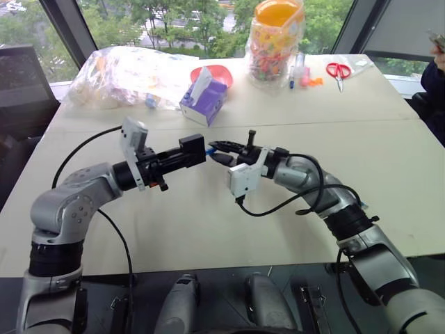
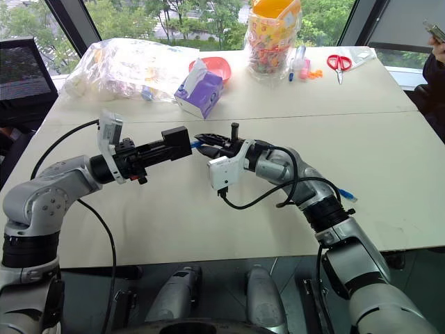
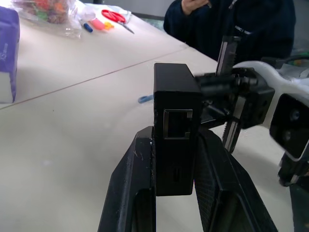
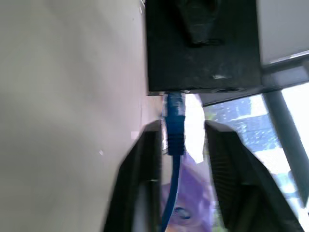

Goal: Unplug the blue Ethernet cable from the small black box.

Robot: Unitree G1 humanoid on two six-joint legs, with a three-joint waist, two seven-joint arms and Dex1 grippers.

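Big windows with green trees behind them run along the far side of the pale table (image 1: 389, 160). At its far edge sit a purple tissue box (image 1: 203, 101), a red bowl (image 1: 221, 72), a crinkled clear plastic bag (image 1: 128, 75), a tall clear bag of colourful candy with an orange top (image 1: 276, 42) and red-handled scissors (image 1: 338, 70). A person in dark clothing (image 3: 231, 24) sits at the table's right end.

Both arms meet above the middle of the table, well off its surface. The left gripper (image 1: 182, 156) has its two black fingers pressed against the sides of the small black box (image 1: 192, 148), pinching it and holding it out level; in its wrist view an empty port faces the camera on the box. The right gripper (image 1: 221, 152) points at the box from the other side. The blue Ethernet cable (image 4: 175, 123) is still plugged into the box's edge there, and the plug and cord run between the right gripper's fingers (image 4: 145, 164). Those fingers are spread a little, with a visible gap on each side of the blue cord, so they flank it without clamping. A second blue plug end (image 2: 348, 194) lies on the table beside the right forearm.
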